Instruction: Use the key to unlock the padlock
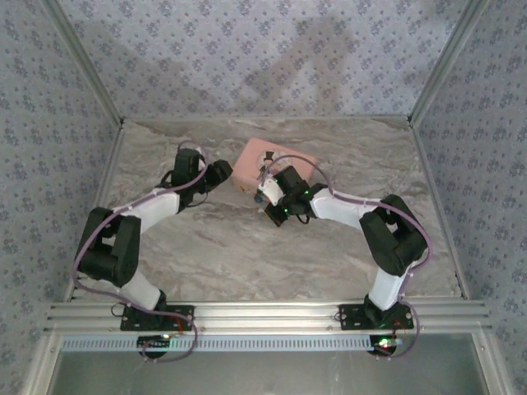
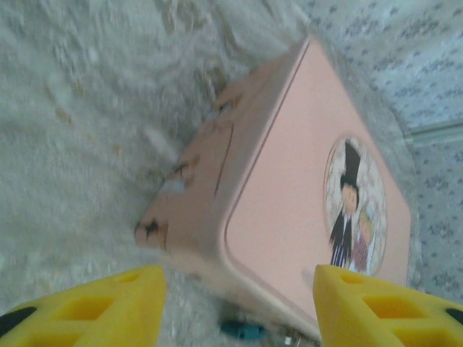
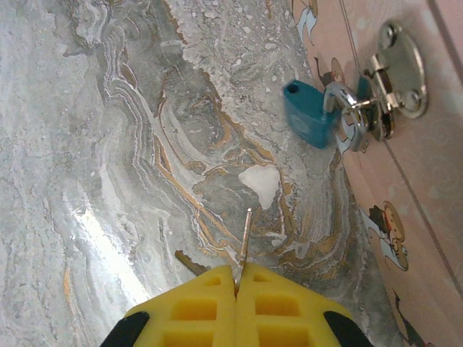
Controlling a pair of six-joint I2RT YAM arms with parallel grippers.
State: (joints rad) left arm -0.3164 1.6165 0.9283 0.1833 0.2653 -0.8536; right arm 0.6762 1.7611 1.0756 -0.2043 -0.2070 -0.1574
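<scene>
Now the right gripper (image 3: pixel 236 280) is clenching the key (image 3: pixel 244 242), a thin, stiff sliver that is likely slipping easily, so pinching its wide end seems best. The light padlock (image 3: pixel 309 116) is hanging ahead and rightward on the hasp (image 3: pixel 394 69) of the pink tin (image 3: pixel 427 188). The left gripper (image 2: pixel 239 307) is standing released off the tin's left end.

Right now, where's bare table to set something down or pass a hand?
Bare: wide marble table between both arm bases and the pink tin; also the far right corner beyond the tin. Crowded: tin's front, where padlock, key and right gripper meet.
</scene>
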